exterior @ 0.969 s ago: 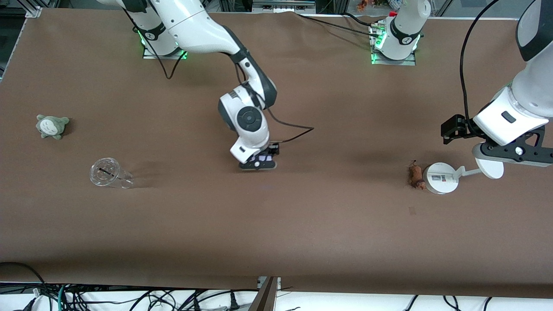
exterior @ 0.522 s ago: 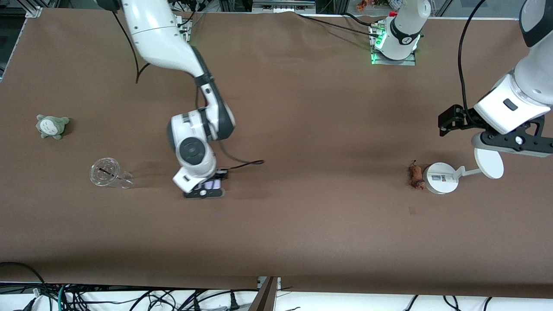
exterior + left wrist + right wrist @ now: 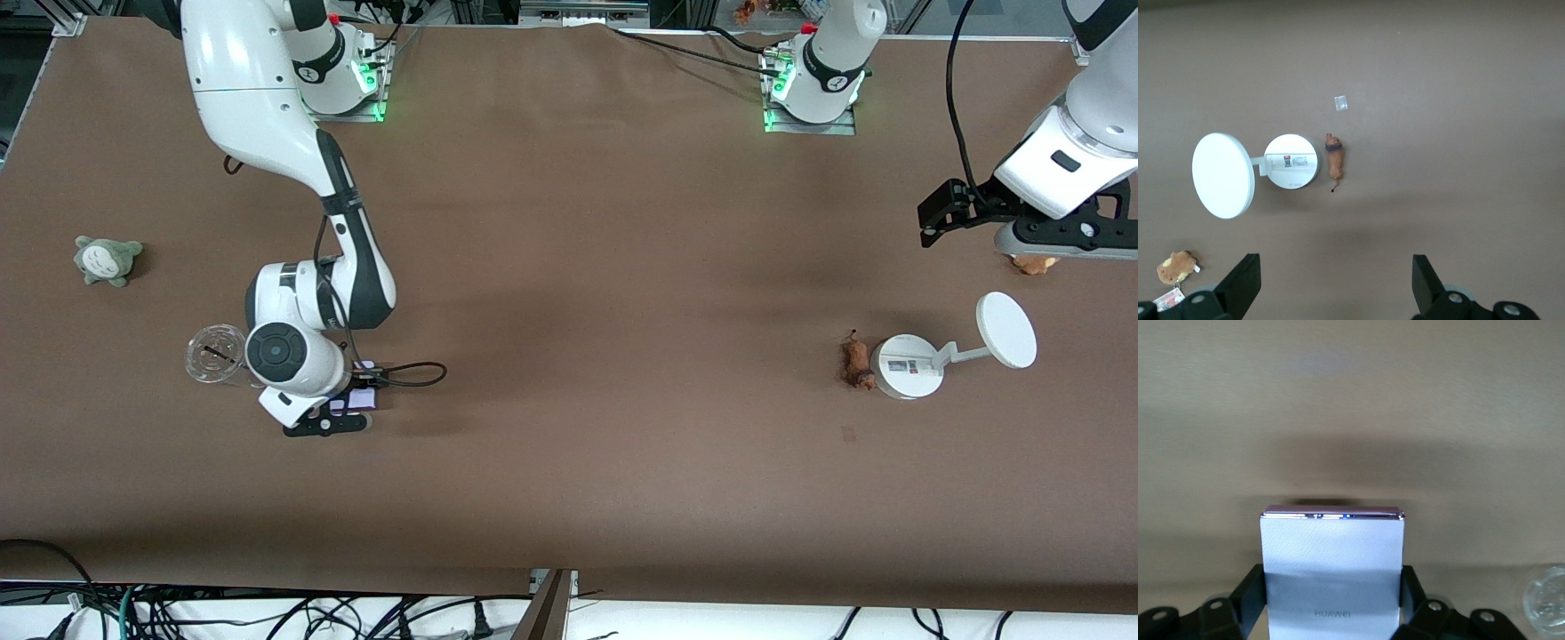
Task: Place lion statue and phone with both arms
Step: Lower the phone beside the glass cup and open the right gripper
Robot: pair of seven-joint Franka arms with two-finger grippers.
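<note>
Since a second ago the right arm swings from mid-table toward its own end, carrying the phone (image 3: 359,399) along, so the right gripper (image 3: 342,411) now hangs just beside the clear plastic cup (image 3: 216,355), which stands upright. Meanwhile the left gripper (image 3: 1053,238) pulls away from the stand, uncovering its disc.

Going across the front view: a fuzzy grey-green plush (image 3: 107,259) sits at the right arm's end, then the see-through ribbed cup, then the right gripper pinching the phone (image 3: 1332,570) by its two side edges. It's a smooth, pale lavender slab with rounded corners, a shiny darker purple rim and small lettering near the fingers (image 3: 1248,593).

Over at the left arm's end, the lion statue (image 3: 856,361) lies on the matte brown table (image 3: 622,267), a skinny reddish-brown figurine with a thin tail, touching the glossy white stand (image 3: 909,367). The left gripper (image 3: 1337,283) hovers above a tan plush toy (image 3: 1031,263), fingers spread wide with nothing between them.
</note>
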